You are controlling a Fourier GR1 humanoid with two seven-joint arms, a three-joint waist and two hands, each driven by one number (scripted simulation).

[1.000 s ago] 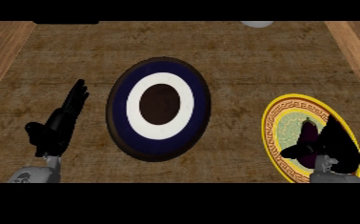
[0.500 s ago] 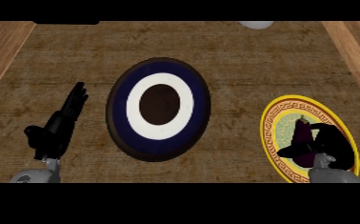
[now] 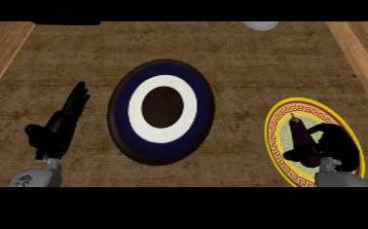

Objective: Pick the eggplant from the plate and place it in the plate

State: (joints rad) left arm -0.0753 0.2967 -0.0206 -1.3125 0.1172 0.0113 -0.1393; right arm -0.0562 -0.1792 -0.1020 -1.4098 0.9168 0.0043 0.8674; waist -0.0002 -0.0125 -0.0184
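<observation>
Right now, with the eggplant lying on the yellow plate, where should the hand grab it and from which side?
Grip the eggplant across its thicker lower body, coming from above and from the right. It lies lengthwise on the yellow plate, narrow tip pointing up-left, and the right hand is already curled at its right side.

Right hand (image 3: 327,145) fingers now curled around eggplant (image 3: 302,139)

Brown wood-grain counter top (image 3: 237,62) (lighter wooden strips (image 3: 14,40) either side); pale rounded object (image 3: 260,25), perhaps a bowl.

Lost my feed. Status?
Right hand curled on eggplant, on yellow plate. Left hand open, resting. Blue plate unobstructed.
</observation>
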